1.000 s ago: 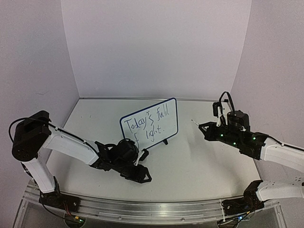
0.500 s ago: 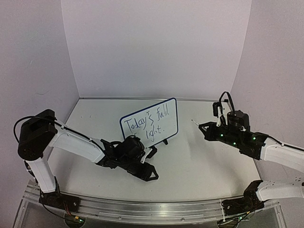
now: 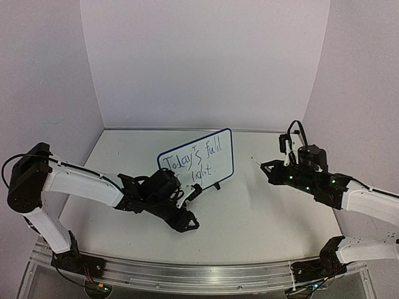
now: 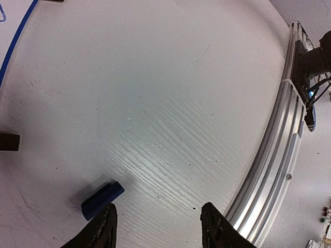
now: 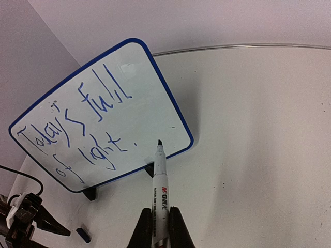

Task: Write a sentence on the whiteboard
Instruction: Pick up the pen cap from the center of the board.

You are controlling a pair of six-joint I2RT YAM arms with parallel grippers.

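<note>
White flat worktop (image 3: 262, 212): enclosed by pale walls (image 3: 206, 62).
Blue-rimmed rectangular whiteboard (image 3: 222, 156): propped at its middle.
Dark handwritten sentence (image 3: 192, 164): written there in two lines.
Left end effector (image 4: 158, 227): spread, nothing held.
Right end effector (image 5: 159, 230): pinched on slim white marker pen (image 5: 159, 175), tip apart from the whiteboard.
Small dark-blue block (image 4: 102, 200): laid beside the left end effector.

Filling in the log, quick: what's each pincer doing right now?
Left pincer: open, empty.
Right pincer: closed on the marker.
</note>
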